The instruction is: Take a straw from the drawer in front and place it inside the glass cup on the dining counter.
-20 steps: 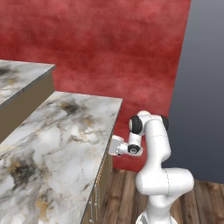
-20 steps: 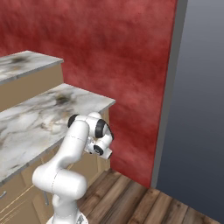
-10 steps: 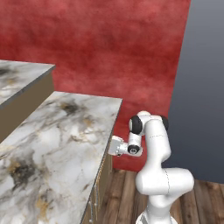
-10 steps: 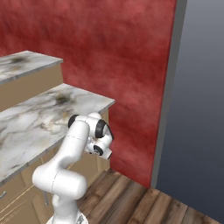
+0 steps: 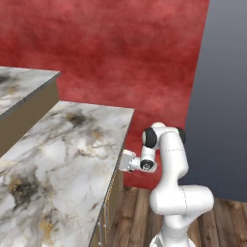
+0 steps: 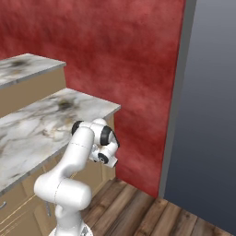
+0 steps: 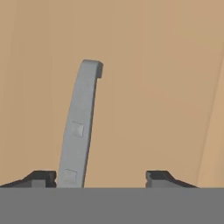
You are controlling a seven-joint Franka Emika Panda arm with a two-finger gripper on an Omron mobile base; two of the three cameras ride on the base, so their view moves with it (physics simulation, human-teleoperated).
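Against the tan drawer [image 7: 144, 87] front, under the desk [image 5: 62, 159] edge, the gripper [image 7: 101, 178] stays put with jaws spread astride the grey handle [image 7: 80, 127] — nothing has shifted. Drawer shut, straw presumably inside — the pull is not begun

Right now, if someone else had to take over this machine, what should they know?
Gripper: open, holding nothing, its fingertips spread either side of the grey handle on the tan drawer front.
Arm: tucked low against the side of the marble counter.
Done: gripper lined up at the handle.
Left: grip the handle, open the drawer, fetch the straw, put it in the cup.
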